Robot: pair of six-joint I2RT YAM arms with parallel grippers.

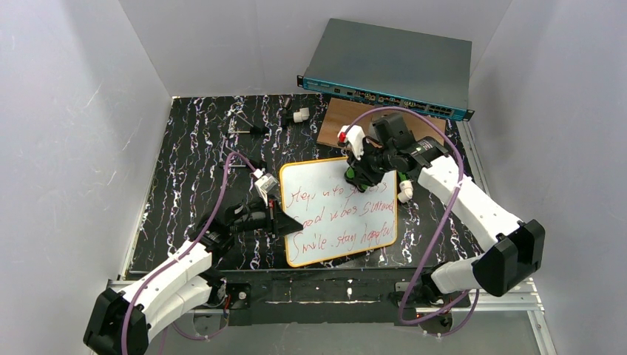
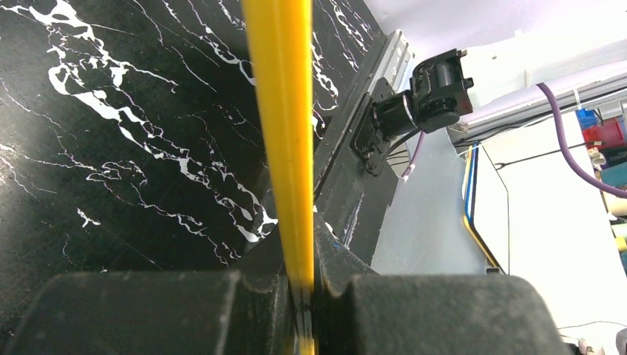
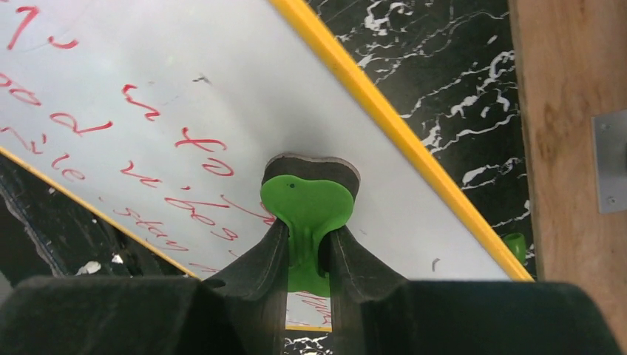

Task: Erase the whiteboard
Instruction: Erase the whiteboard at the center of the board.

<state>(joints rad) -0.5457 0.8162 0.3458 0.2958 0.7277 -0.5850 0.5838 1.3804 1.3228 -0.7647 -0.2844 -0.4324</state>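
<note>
A: Black marbled tabletop [image 1: 192, 163] is carrying the whiteboard [image 1: 340, 214] centrally; left gripper [image 1: 281, 220] is pinching its yellow frame [image 2: 285, 148], right gripper [image 3: 303, 248] is pinching a green eraser [image 3: 307, 200] onto it.
B: Risk?
A: Wiping could be twisting it loose.

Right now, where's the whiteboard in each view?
Top external: whiteboard mid-table, between the arms.
Left wrist: only its yellow frame, a vertical strip at centre, pinched by the left gripper.
Right wrist: upper left, red writing, green eraser on it.
Shared landmark: the yellow frame.
</note>
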